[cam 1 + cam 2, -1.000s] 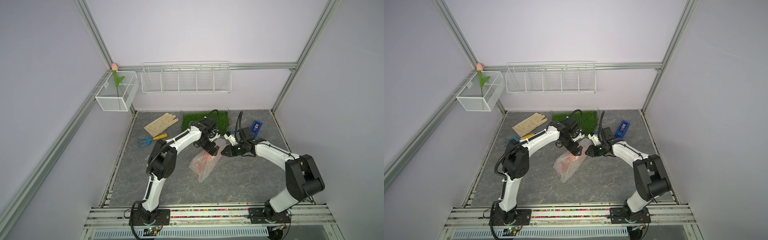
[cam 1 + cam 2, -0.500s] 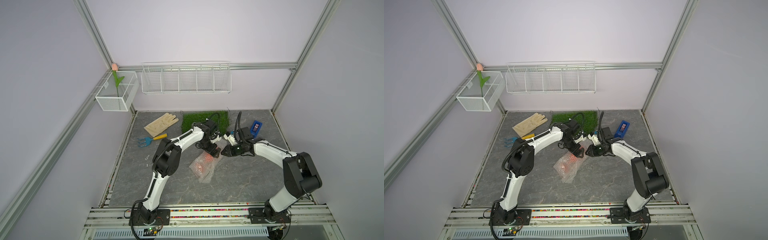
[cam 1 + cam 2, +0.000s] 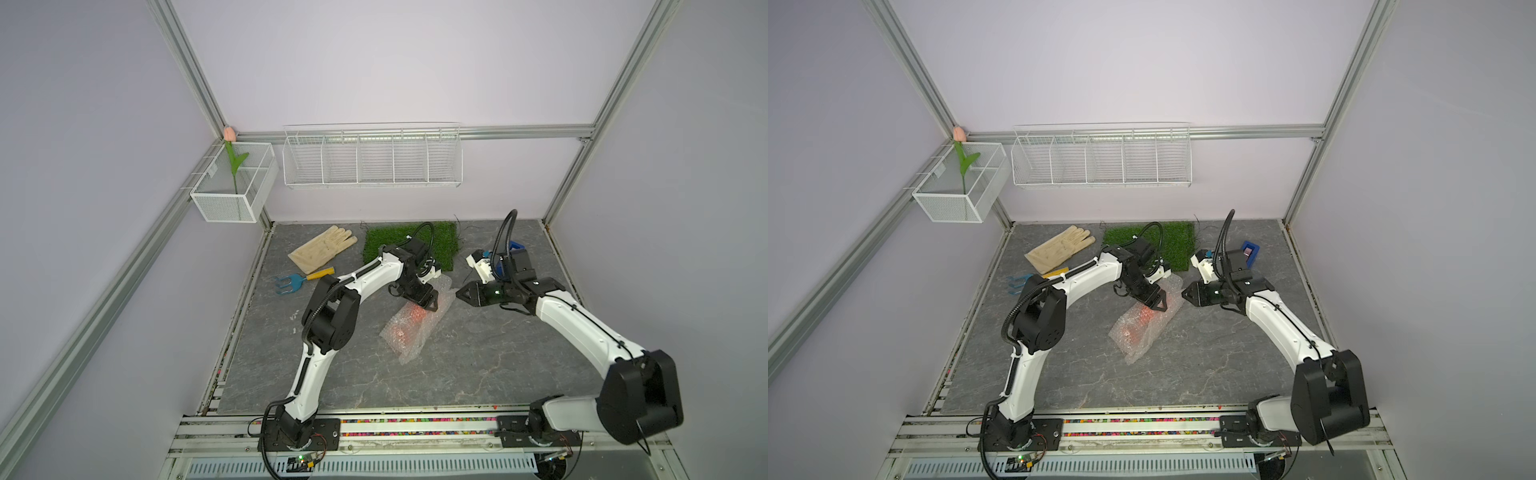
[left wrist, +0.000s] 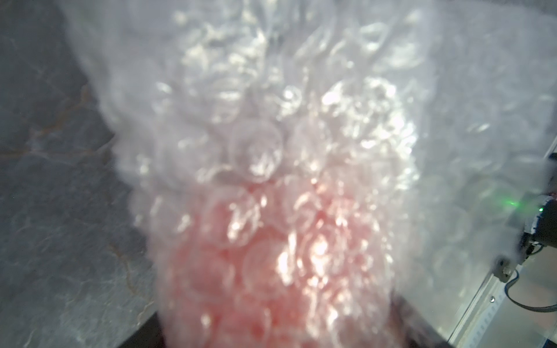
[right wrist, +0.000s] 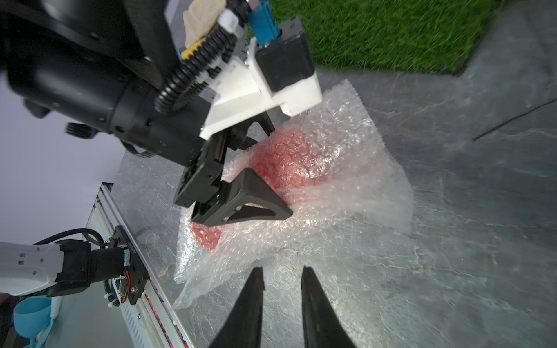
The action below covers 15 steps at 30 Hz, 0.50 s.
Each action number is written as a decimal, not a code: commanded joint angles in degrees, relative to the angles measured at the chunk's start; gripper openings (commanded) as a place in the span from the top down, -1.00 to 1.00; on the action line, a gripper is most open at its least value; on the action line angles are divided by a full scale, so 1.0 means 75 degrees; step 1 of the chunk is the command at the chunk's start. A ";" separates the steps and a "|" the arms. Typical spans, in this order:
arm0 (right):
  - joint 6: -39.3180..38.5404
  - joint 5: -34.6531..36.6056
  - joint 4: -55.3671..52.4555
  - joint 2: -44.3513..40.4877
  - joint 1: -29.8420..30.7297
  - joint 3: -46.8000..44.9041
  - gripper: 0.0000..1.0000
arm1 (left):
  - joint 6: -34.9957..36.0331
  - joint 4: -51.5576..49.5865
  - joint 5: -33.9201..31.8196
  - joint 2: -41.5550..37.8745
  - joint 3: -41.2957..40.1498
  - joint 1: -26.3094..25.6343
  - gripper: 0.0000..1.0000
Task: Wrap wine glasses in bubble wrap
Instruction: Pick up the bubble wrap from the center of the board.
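Observation:
The wine glass lies on its side on the grey table, showing orange-red through the bubble wrap rolled loosely around it. In both top views my left gripper comes down over the far end of the bundle. The right wrist view shows one of its fingers on the near side of the wrapped glass and the other behind it. In the left wrist view the blurred wrap and glass fill the gap between both fingers. My right gripper hovers just right of the bundle, slightly open and empty.
A green grass mat lies right behind the bundle. A beige glove and a blue hand rake sit at the back left. A blue box stands behind my right wrist. Wire baskets hang on the back wall.
My left gripper's jaws have narrowed onto the wrapped glass, and that arm's elbow has shifted slightly right. The right arm has pulled back slightly, and the bundle has stayed in place.

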 commanded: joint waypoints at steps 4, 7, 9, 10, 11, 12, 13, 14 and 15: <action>0.0020 0.0482 -0.0419 -0.0862 -0.0352 -0.0641 0.51 | -0.0647 0.1426 0.0782 -0.0802 -0.1164 0.0228 -0.43; 0.0333 0.0447 -0.0215 -0.0965 -0.0670 -0.1091 0.51 | -0.1045 0.2375 0.1049 -0.1527 -0.1895 0.0358 -0.40; 0.0548 0.0350 -0.0092 -0.0994 -0.0780 -0.1211 0.51 | -0.1395 0.3258 0.1241 -0.2149 -0.2519 0.0409 -0.40; 0.0654 0.0233 -0.0011 -0.1026 -0.0798 -0.1253 0.51 | -0.1578 0.3720 0.1248 -0.2511 -0.2866 0.0399 -0.40; 0.0718 0.0079 0.0047 -0.1043 -0.0799 -0.1251 0.50 | -0.1717 0.4111 0.1237 -0.2811 -0.3159 0.0409 -0.39; 0.0773 -0.0143 0.0097 -0.1053 -0.0799 -0.1221 0.48 | -0.1904 0.4632 0.1184 -0.3179 -0.3509 0.0409 -0.40; 0.0818 -0.0325 0.0098 -0.1073 -0.0799 -0.1140 0.48 | -0.2080 0.5170 0.1090 -0.3544 -0.3900 0.0409 -0.39; 0.0877 -0.0428 0.0097 -0.1135 -0.0799 -0.1096 0.48 | -0.2210 0.5647 0.1012 -0.3846 -0.4268 0.0397 -0.39; 0.0949 -0.0513 0.0119 -0.1242 -0.0799 -0.1042 0.48 | -0.2323 0.6265 0.0906 -0.4204 -0.4696 0.0397 -0.38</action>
